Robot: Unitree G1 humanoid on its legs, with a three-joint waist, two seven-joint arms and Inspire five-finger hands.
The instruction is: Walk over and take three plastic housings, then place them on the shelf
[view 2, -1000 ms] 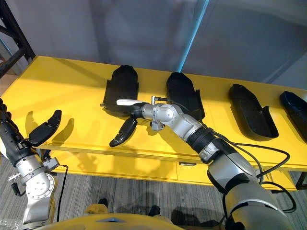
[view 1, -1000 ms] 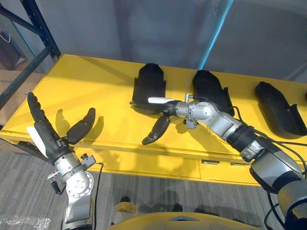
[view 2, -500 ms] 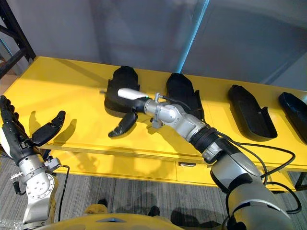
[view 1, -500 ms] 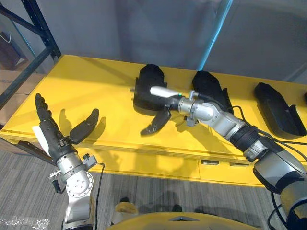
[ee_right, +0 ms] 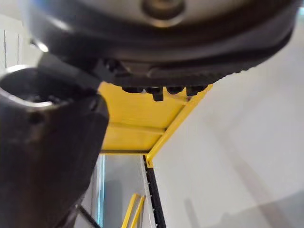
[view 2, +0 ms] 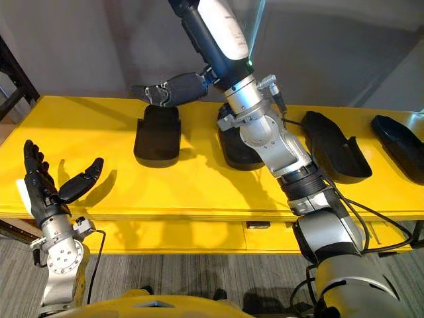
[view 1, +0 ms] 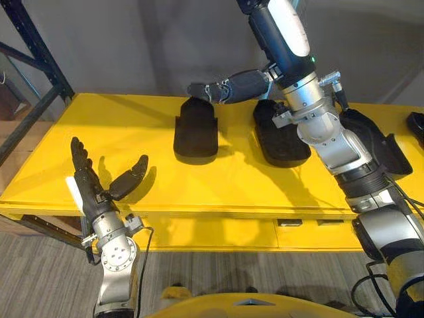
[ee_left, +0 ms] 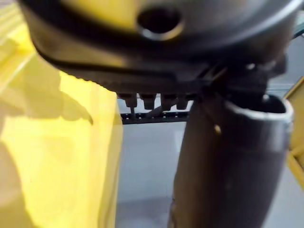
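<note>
Left eye view: yellow table runs across, a dark rack frame at its far left corner; four black plastic housings lie on the top in a row. The leftmost housing and second housing are near each other at the middle; the third housing is partly behind the right forearm; the fourth housing is cut by the edge. All four rest on the table, none in a hand. The left hand hovers at the table's front edge, well apart from the leftmost housing; fingers straight and splayed, thumb held wide, palm bare. The right hand is held high above the table, over the gap between the leftmost and second housings; its dark thumb and fingers stand far apart, clasping nothing.

Right eye view: same layout; the fourth housing is still cut by the edge here, just right of the third.

Left wrist view: hand's bulk across the top, thumb standing out, fingers running straight away; yellow table beside it.

Right wrist view: thumb apart from the row of straight fingers; a yellow surface and grey wall beyond.
</note>
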